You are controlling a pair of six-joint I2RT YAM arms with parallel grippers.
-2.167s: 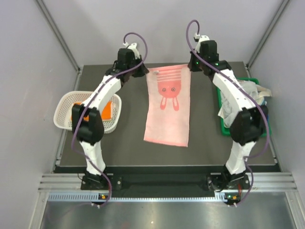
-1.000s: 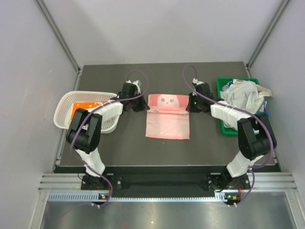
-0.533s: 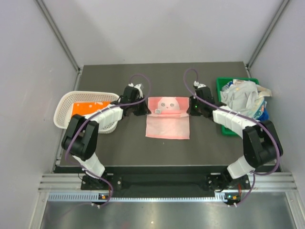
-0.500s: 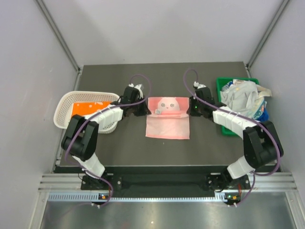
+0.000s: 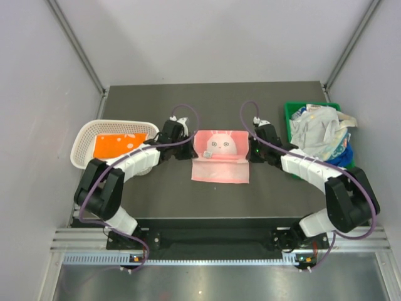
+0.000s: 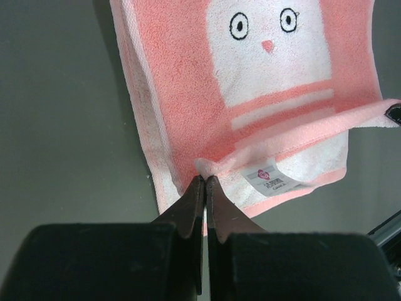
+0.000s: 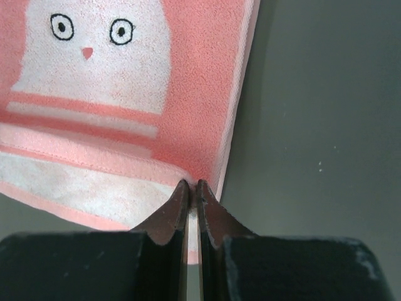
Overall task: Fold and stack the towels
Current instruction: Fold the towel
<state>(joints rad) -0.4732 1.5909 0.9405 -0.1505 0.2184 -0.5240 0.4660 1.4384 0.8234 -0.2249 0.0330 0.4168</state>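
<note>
Gripping one pink towel (image 5: pixel 219 170), left gripper (image 6: pixel 204 180) and right gripper (image 7: pixel 193 184) each pinch one corner.

A dark grey matte tabletop (image 5: pixel 207 194) fills the middle. Plain pale grey walls close it in at the far side (image 5: pixel 213 37), left (image 5: pixel 31 125) and right (image 5: pixel 382 138), with slanting metal struts (image 5: pixel 75 44) in the far corners. A ribbed aluminium rail (image 5: pixel 213 239) runs along the near edge, with a brushed metal sheet (image 5: pixel 213 282) nearer still. The light is even and soft.

The partly lifted towel (image 5: pixel 219 169) is between the left gripper (image 5: pixel 193 154) and the right gripper (image 5: pixel 250 156), touching both. The basket (image 5: pixel 81 135), holding a lone towel (image 5: pixel 116 144), is sitting left of the left gripper; the bin (image 5: pixel 288 135), holding heaped towels (image 5: pixel 319 128), is sitting right of the right gripper.
</note>
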